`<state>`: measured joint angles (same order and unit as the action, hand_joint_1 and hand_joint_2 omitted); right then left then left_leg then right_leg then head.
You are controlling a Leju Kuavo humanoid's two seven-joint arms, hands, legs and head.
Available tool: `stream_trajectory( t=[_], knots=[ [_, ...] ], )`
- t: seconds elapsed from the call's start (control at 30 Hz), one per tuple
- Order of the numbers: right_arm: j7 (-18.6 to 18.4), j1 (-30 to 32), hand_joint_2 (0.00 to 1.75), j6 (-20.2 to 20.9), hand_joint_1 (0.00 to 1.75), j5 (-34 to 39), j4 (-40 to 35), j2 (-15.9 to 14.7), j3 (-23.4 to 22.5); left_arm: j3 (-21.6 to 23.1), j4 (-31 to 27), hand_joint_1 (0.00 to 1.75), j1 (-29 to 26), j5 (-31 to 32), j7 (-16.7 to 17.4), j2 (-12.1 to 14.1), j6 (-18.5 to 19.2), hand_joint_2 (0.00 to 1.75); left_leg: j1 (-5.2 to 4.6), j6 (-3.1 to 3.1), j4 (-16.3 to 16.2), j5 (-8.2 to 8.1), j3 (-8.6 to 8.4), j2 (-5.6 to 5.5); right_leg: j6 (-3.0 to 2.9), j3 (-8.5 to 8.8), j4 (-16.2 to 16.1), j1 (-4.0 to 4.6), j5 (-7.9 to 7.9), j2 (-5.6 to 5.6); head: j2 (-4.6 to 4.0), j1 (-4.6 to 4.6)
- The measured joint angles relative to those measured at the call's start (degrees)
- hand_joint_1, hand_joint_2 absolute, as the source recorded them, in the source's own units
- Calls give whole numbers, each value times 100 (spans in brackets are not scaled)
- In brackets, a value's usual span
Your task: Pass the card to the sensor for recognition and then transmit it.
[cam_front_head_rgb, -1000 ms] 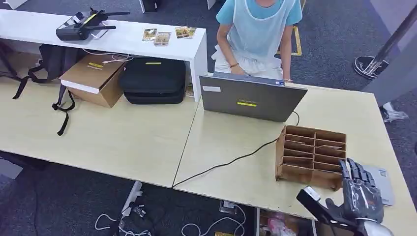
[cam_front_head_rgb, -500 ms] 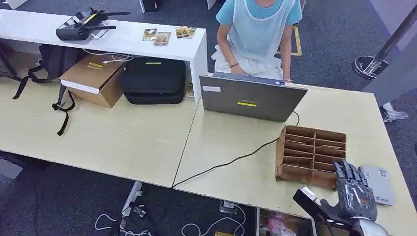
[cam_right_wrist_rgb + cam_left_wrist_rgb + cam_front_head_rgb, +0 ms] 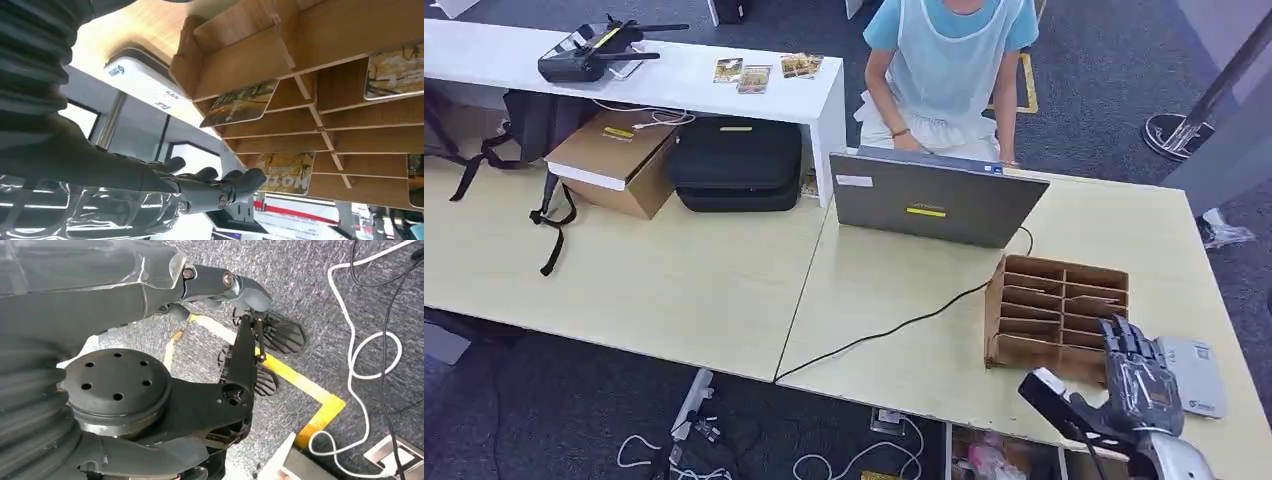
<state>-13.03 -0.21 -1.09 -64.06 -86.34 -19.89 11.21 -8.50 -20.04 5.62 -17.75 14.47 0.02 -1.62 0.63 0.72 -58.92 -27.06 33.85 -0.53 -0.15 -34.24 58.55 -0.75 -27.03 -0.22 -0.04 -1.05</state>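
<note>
A wooden rack (image 3: pixel 1056 315) with several slots stands on the table's right part. In the right wrist view, picture cards lie in its slots (image 3: pixel 241 103), (image 3: pixel 285 172). A white card sensor (image 3: pixel 1192 375) lies flat just right of the rack, also seen close up (image 3: pixel 145 85). My right hand (image 3: pixel 1139 385) hovers at the rack's near right corner, beside the sensor, with fingers (image 3: pixel 215 185) stretched out toward the slots and nothing in them. My left hand (image 3: pixel 220 282) hangs low over the floor and holds nothing.
A person (image 3: pixel 949 70) sits behind an open laptop (image 3: pixel 934 198) across the table. A black cable (image 3: pixel 894 328) runs from the laptop to the table's front edge. More cards (image 3: pixel 754 72) lie on a white bench at the back left, with a black case (image 3: pixel 736 165) under it.
My right hand has drifted a little left, off the sensor and toward the rack's near corner. The sensor now shows more fully.
</note>
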Motion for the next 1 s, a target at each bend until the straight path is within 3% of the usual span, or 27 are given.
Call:
stream_trajectory(
  t=[0.77, 1.0],
  knots=[
    [94, -251, 175, -116, 0, 254, 415, -138, 229, 0, 153, 0, 15, -129, 0, 142, 308, 175, 0, 0, 0, 0, 1, 0, 0, 0, 1, 0, 0, 0, 0, 0],
    [238, -685, 175, -116, 0, 350, 749, -144, 461, 0, 251, 0, 1, -337, 0, 214, 378, 175, 0, 1, 0, 1, -1, 3, -4, 0, 2, 0, 4, 2, 0, 0]
  ],
)
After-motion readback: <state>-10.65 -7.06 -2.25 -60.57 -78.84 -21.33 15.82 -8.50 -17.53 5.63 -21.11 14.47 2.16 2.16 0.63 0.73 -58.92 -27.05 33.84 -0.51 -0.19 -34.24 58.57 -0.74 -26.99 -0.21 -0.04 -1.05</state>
